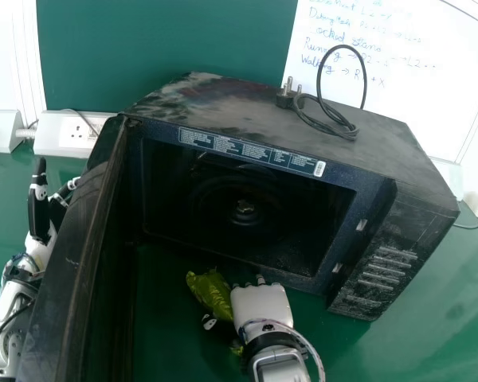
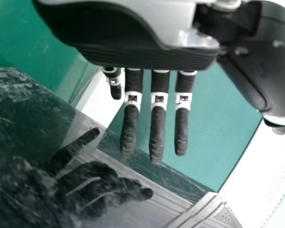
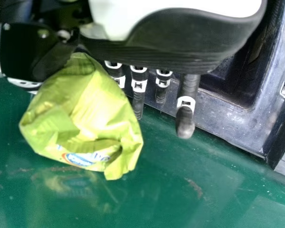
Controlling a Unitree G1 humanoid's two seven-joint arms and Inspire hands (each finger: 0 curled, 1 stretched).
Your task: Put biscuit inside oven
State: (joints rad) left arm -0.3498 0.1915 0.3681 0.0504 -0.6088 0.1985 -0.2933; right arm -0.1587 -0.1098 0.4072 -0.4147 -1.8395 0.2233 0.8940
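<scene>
Stretching under everything, a glossy green table (image 1: 442,306) carries the scene, with a plain green wall (image 1: 167,40) on the far side and a white board covered in handwriting (image 1: 430,103) at far right. On the table sits the large black box-shaped microwave oven (image 1: 223,103), its smudged top facing up and its dark cavity facing the near side. Its tall black door (image 1: 76,263) is swung wide open on the left, pointing toward the near edge. Beyond the door, at far left, is a white socket panel (image 1: 60,143). The black-and-white left hand (image 1: 38,251) is open at the left, on the outer side of the door, fingers straight. The white-and-black right hand (image 1: 259,306) is in front of the cavity, gripping a crumpled, shiny yellow-green packet (image 1: 211,294) between thumb and fingers. That packet is outside the oven, on the left side of the right hand, over the table and near the opening's lower edge. A black power cord (image 1: 365,76) loops on the oven's top toward the far side, with its plug (image 1: 285,97) at the left of the loop. Along the opening's upper edge runs a narrow printed label (image 1: 255,151).
</scene>
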